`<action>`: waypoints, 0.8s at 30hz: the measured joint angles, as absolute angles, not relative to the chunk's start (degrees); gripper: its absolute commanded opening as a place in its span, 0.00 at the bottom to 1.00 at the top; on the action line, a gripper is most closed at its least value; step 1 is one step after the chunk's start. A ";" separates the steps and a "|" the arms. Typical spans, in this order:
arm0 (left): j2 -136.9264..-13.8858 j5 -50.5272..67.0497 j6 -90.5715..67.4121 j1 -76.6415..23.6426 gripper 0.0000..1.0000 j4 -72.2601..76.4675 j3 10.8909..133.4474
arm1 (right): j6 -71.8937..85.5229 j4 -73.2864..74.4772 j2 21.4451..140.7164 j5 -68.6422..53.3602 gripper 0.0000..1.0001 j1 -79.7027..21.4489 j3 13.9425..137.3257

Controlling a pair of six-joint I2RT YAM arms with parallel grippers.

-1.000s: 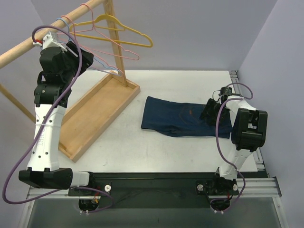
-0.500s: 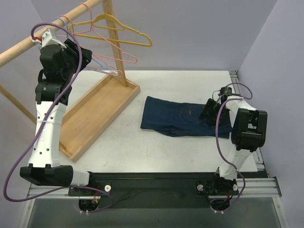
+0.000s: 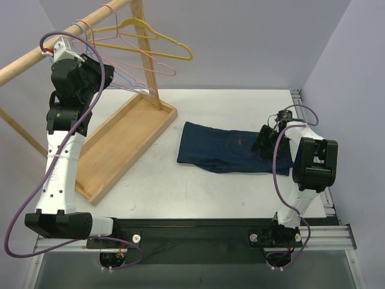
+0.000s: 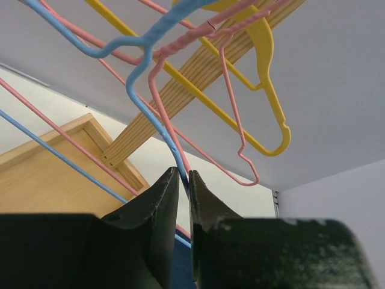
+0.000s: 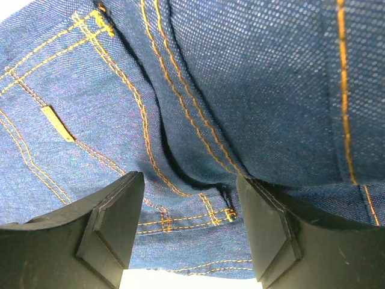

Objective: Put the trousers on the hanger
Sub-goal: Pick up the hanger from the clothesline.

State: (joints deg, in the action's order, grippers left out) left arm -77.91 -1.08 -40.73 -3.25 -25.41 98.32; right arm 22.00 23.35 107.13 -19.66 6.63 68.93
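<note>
The trousers (image 3: 231, 155) lie folded on the surface (image 3: 240, 108), right of centre, long axis 9-to-3 o'clock, waist toward 3. The right gripper (image 5: 187, 180) straddles the waist, jaws wide. At 10 o'clock, the left gripper (image 4: 183, 174) pinches the hanger (image 4: 117, 45) wire, jaws narrow.

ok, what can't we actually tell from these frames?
Left wrist: hanger wire passes between the left fingers; clamped or loose, the fingers hide it.
Top: left fingers hidden behind their own wrist; hanger's hook on the rail too thin to trace.
Right wrist: trousers fill the frame, edges cut off; right fingers touching denim or hovering, unclear.
</note>
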 measured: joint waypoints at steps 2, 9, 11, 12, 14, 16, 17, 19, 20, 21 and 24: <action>-77.56 -0.97 -40.71 -3.25 0.15 -24.97 97.84 | 21.89 23.35 107.13 -19.64 0.64 6.59 68.93; -77.45 -0.75 -40.71 -3.20 0.04 -24.36 97.51 | 21.58 23.35 107.11 -19.64 0.64 5.98 68.90; -77.45 -0.64 -40.71 -3.18 0.02 -24.05 97.43 | 21.56 23.35 107.07 -19.66 0.64 5.80 68.86; -77.45 -0.54 -40.73 -3.16 0.02 -23.90 97.43 | 21.50 23.33 107.04 -19.66 0.64 5.78 68.86; -77.45 -0.27 -40.73 -3.16 0.00 -23.62 97.41 | 21.41 23.27 107.00 -19.66 0.64 5.76 68.75; -77.45 0.32 -40.69 -3.14 0.00 -23.11 97.32 | 21.37 23.16 106.91 -19.66 0.64 5.74 68.62; -77.45 0.56 -40.64 -3.14 0.00 -22.76 97.21 | 21.34 23.09 106.87 -19.66 0.64 5.74 68.58; -77.28 0.95 -40.23 -3.11 0.00 -21.89 96.71 | 21.34 22.98 106.78 -19.66 0.64 5.72 68.47; -77.06 1.15 -39.99 -3.09 0.00 -21.21 96.25 | 21.34 22.94 106.72 -19.66 0.64 5.72 68.42; -76.71 1.52 -39.72 -3.05 0.00 -20.36 95.50 | 21.30 22.92 106.69 -19.66 0.64 5.72 68.38; -75.44 1.83 -38.96 -2.81 0.00 -17.87 93.69 | 21.17 22.90 106.67 -19.64 0.64 5.65 68.38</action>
